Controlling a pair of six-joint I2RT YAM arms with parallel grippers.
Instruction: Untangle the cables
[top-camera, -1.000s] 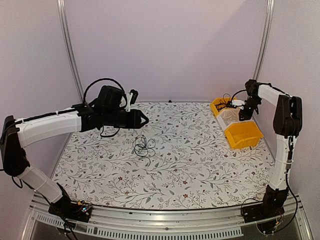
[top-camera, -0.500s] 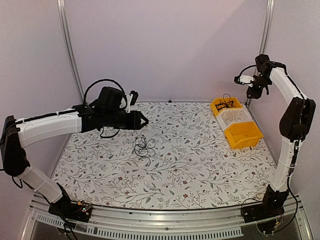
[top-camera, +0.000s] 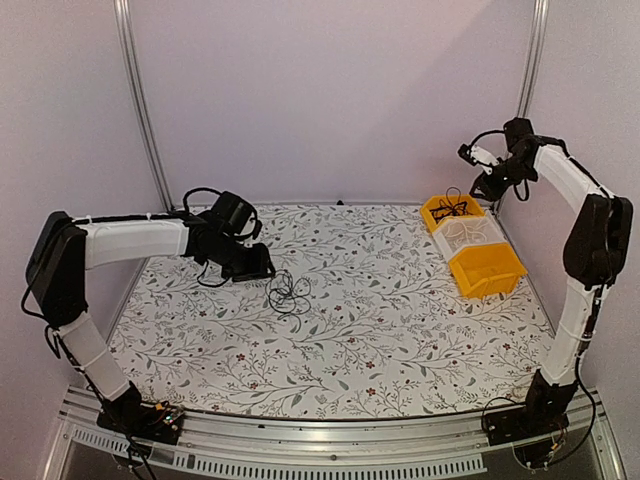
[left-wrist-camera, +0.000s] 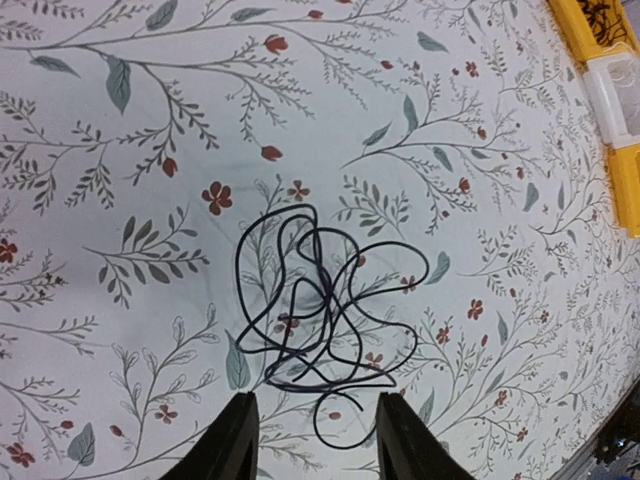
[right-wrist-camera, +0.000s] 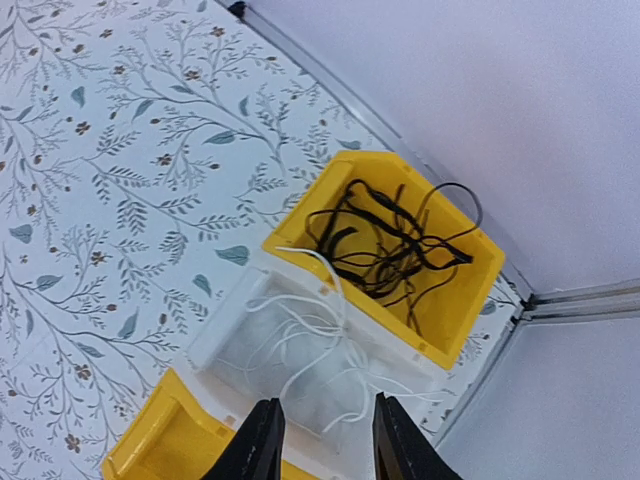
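Cables: a bunch of thin black looping wires (left-wrist-camera: 325, 320) lay knotted on the floral-patterned table (left-wrist-camera: 560, 330), just ahead of the left gripper (left-wrist-camera: 314, 440).
Left gripper: fingers spread, nothing between them.
Right gripper (right-wrist-camera: 318, 440): fingers apart, empty, above the bins.
Progress: seemingly partway; this bunch was not yet separated.
Far yellow plastic bin (right-wrist-camera: 303, 203): black wires.
Middle clear bin (right-wrist-camera: 222, 335): white wires.
Near yellow bin (top-camera: 480, 284): no wire visible.
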